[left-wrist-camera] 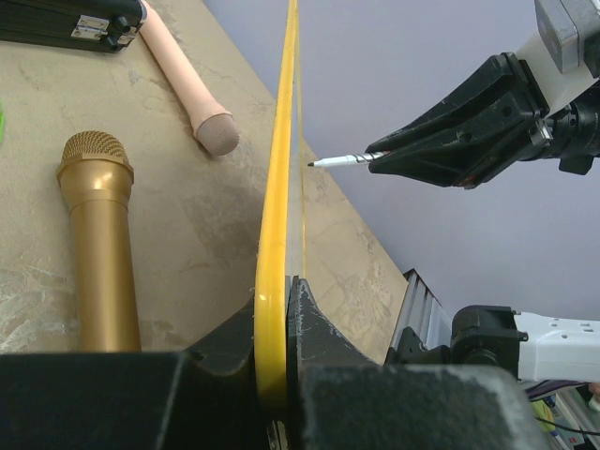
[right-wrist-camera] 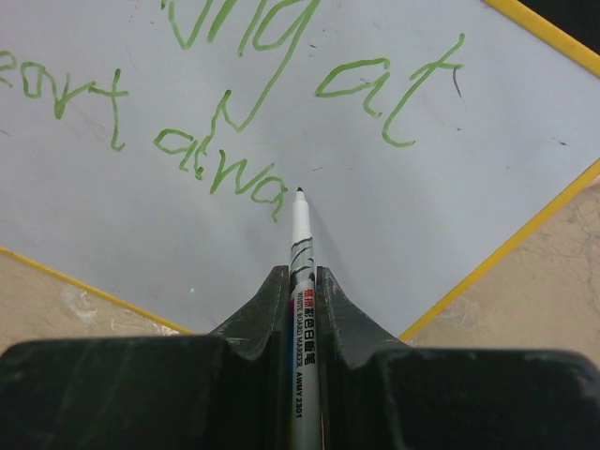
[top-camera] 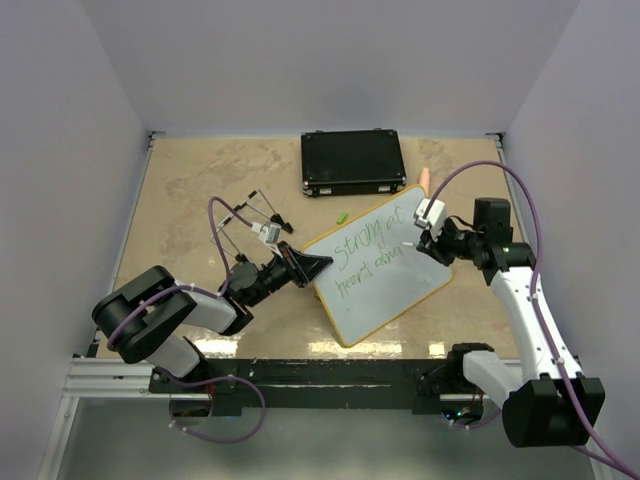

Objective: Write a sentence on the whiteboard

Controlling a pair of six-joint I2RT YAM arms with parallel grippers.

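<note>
Here the table point(top-camera: 200, 200) has a sandy, mottled beige top. Plain pale walls point(top-camera: 90, 120) close it on the left, the far side and the right, and a metal rail point(top-camera: 120, 378) runs along the near edge. At the far side lies a black case point(top-camera: 352, 162), and a small green piece point(top-camera: 341, 216) lies just in front of it.

The whiteboard point(top-camera: 400, 285) is in the middle of the table, turned diagonally between the two arms. The left gripper point(top-camera: 310, 265) has its fingers pressed together on the yellow rim at the board's left side. The sentence point(top-camera: 368, 250) runs in green over two lines, the upper one "strong at", the lower one "heart alwa", as far as I can read it. The right gripper point(right-wrist-camera: 301, 281) pinches a white marker point(right-wrist-camera: 301, 253) between its fingers, and the tip is just beside the last letter. I cannot tell if it touches the board.

The left wrist view shows the board edge-on, raised off the table. Beside it lie a gold microphone point(left-wrist-camera: 98, 244) and a pink microphone point(left-wrist-camera: 183, 70). In the top view the gold one does not show. The right wrist view alone gives the small print on the marker barrel.
</note>
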